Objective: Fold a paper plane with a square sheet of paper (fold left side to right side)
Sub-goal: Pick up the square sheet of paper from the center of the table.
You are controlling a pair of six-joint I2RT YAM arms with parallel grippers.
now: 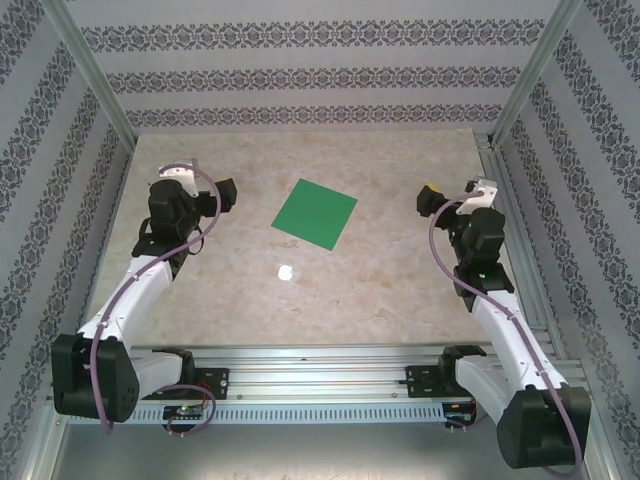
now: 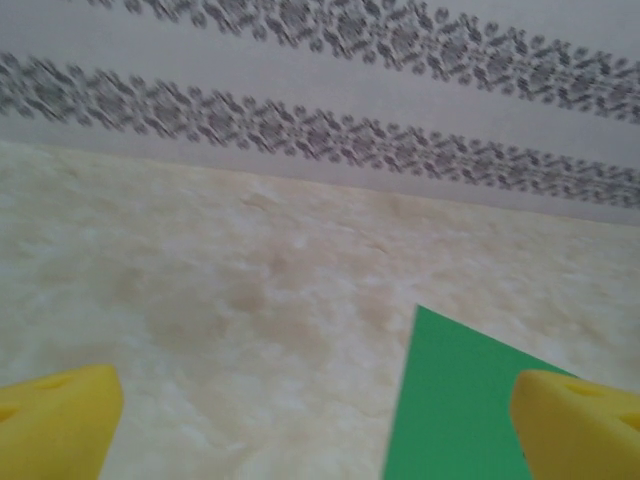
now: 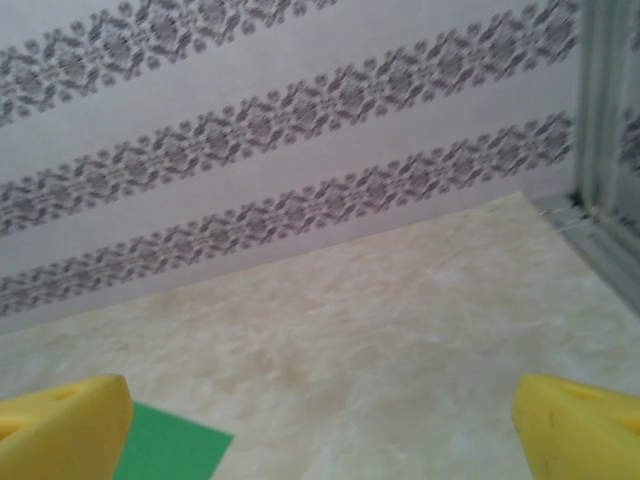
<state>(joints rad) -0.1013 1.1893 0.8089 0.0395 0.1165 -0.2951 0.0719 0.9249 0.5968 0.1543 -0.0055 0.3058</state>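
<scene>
My left jaws and my right jaws both stood wide and held nothing. The square sheet of paper (image 1: 315,213) lay flat on the desk (image 1: 400,290) between them, apart from both. I judged I should lift its left edge low and lay it exactly on the right edge.

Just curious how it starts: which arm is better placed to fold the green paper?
Likely left: the left gripper, open, sits nearer the paper, on the side to fold over. The right gripper, also open, stands farther off.
</scene>
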